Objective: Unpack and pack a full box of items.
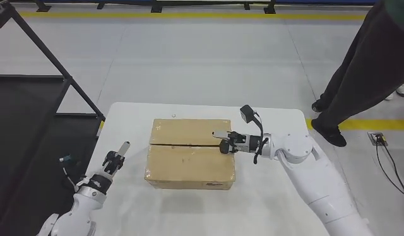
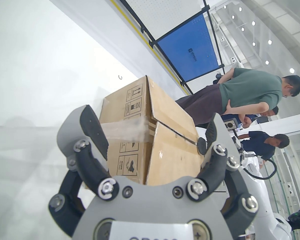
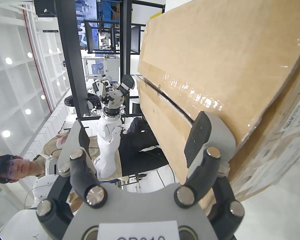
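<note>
Box (image 1: 190,154) on table (image 1: 278,198), flaps closed, taped seam (image 1: 183,146) across top; R gripper (image 1: 221,142) over box top at seam's end, jaws spread wide, nothing held; L gripper (image 1: 120,153) beside box's opposite end, apart from it, jaws likewise spread, empty.

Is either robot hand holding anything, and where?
Nothing is held. The right gripper sits open at the seam end of the box; the left gripper is open, apart from it.
</note>
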`<action>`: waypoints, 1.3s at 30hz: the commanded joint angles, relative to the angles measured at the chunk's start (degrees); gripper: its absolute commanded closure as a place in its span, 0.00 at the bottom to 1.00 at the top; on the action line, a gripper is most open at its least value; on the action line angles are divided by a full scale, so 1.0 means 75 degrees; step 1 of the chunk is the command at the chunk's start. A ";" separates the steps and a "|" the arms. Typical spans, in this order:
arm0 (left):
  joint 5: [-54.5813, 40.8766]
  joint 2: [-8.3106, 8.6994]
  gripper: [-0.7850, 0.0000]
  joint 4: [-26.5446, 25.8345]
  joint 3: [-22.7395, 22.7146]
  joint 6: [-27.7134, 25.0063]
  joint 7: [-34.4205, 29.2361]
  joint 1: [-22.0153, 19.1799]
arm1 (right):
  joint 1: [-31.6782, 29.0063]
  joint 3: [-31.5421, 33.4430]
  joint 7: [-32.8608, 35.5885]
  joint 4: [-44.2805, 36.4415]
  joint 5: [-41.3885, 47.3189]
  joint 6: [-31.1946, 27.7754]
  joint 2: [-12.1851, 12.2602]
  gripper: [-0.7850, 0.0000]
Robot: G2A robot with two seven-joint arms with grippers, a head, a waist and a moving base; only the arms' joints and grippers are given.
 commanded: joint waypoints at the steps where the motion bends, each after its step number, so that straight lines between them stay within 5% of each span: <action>1: -0.0004 -0.0001 0.00 0.0003 0.0003 -0.0003 0.0002 -0.0004 | 0.0000 0.0000 0.0000 0.0000 0.0000 0.0000 0.0000 0.00; 22: -0.2038 -0.0303 0.00 0.1287 0.0696 0.0308 0.0111 -0.0029 | 0.0000 0.0000 0.0000 0.0000 0.0000 0.0000 0.0000 0.00; 31: -0.2300 -0.0487 0.00 0.2280 0.1187 0.1009 0.0474 -0.1091 | 0.0000 0.0000 0.0000 0.0000 0.0000 0.0000 0.0000 0.00; 39: -0.3230 -0.0738 0.00 0.3396 0.1491 0.0965 0.1166 -0.2068 | 0.0000 0.0000 0.0000 0.0000 0.0000 0.0000 0.0000 0.00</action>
